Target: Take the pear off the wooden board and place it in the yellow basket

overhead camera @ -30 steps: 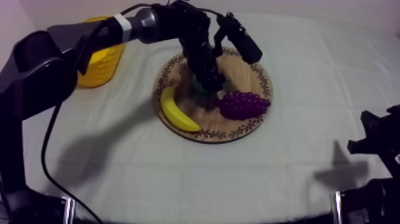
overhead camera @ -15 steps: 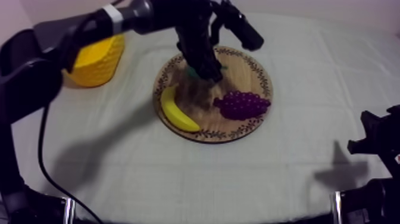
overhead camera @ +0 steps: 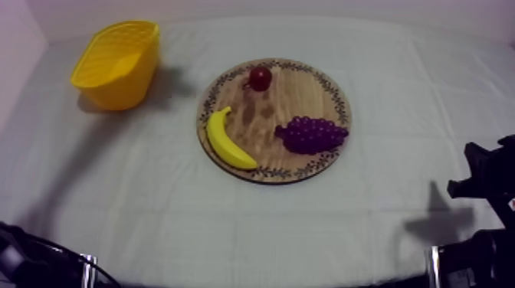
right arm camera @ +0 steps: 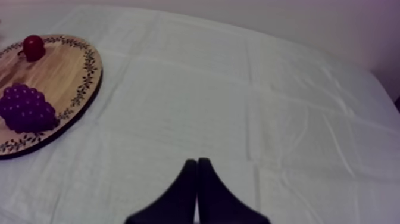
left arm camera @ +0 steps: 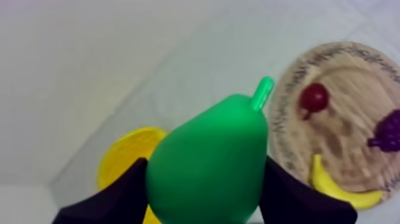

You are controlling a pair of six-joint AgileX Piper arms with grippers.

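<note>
From above, we are seeing the yellow basket (overhead camera: 115,65) well apart from the wooden board (overhead camera: 306,96). The left wrist view is adding the grip: our left gripper (left arm camera: 205,168) is pinching the pear (left arm camera: 208,149) aloft near the basket. We judge it best to centre over the basket before releasing. The right wrist view is showing the right gripper (right arm camera: 196,179) pressed together.

Left wrist view: pear (left arm camera: 205,164) cut off at its base by the picture's edge. It covers much of the yellow basket (left arm camera: 128,152) behind it. The fingers (left arm camera: 122,196) of the left gripper (left arm camera: 205,193) clasp the pear's sides, inner faces hidden. Board (left arm camera: 351,89) and grapes (left arm camera: 390,134) clipped by the edge.
Right wrist view: board clipped again; right gripper (right arm camera: 197,173) pressed together, its base out of frame.
Top view: right arm (overhead camera: 487,188) partly cut off.
</note>
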